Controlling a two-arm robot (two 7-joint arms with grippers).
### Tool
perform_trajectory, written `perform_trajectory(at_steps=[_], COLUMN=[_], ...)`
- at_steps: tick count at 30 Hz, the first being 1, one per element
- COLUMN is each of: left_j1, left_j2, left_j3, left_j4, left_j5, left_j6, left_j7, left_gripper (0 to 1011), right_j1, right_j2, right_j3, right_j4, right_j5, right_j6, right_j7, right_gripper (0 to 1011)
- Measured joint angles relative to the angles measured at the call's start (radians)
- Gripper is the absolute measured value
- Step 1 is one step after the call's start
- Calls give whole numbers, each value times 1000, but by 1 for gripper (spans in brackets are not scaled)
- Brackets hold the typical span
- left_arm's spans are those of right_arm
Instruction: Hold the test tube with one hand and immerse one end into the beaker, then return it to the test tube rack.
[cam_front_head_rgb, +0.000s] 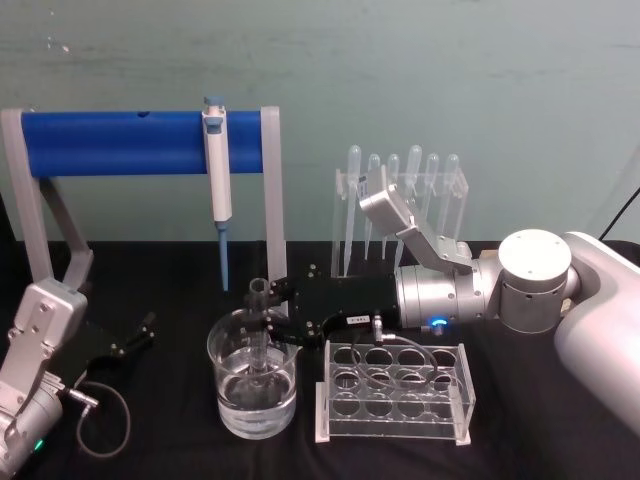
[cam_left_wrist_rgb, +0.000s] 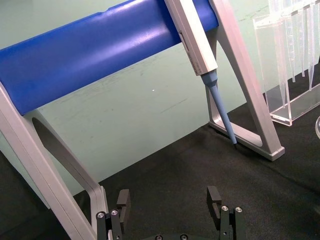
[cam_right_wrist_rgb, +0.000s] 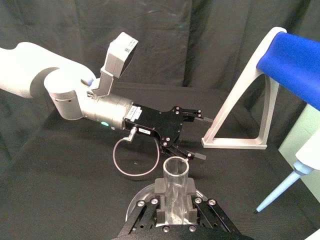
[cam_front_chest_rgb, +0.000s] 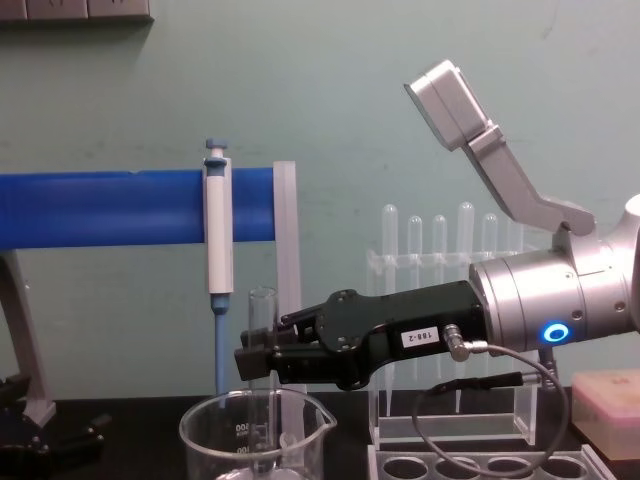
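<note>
The test tube (cam_front_head_rgb: 262, 300) stands upright with my right gripper (cam_front_head_rgb: 268, 320) shut on its upper part, just under the open rim. Its lower end reaches down inside the beaker (cam_front_head_rgb: 225, 385), which holds water to about half its height. From the side, the test tube (cam_front_chest_rgb: 262, 320) rises above the black fingers of my right gripper (cam_front_chest_rgb: 258, 362), directly over the beaker (cam_front_chest_rgb: 215, 440). The right wrist view looks down the test tube (cam_right_wrist_rgb: 175, 175) clamped between the pads. My left gripper (cam_front_head_rgb: 140, 335) rests at the table's left, open and holding nothing, with both fingertips of the left gripper (cam_left_wrist_rgb: 168, 200) apart.
A clear tube rack (cam_front_head_rgb: 395, 392) stands right beside the beaker, under my right wrist. Behind are a pipette stand (cam_front_head_rgb: 400, 195) and a blue bar frame (cam_front_head_rgb: 140, 140) with a pipettor (cam_front_head_rgb: 217, 170) hanging on it. A pink box (cam_front_chest_rgb: 605, 395) sits at the right.
</note>
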Motion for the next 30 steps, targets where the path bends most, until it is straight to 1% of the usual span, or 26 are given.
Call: perform_trajectory(at_steps=[30], left_j1=[0], left_j2=[0], left_j3=[0], left_j4=[0], left_j5=[0], left_j6=[0], left_j7=[0], left_gripper=[1000], right_j1=[0], right_j2=[0], right_j3=[0], right_j4=[0], right_j5=[0], right_j6=[0], right_j7=[0], right_gripper=[226])
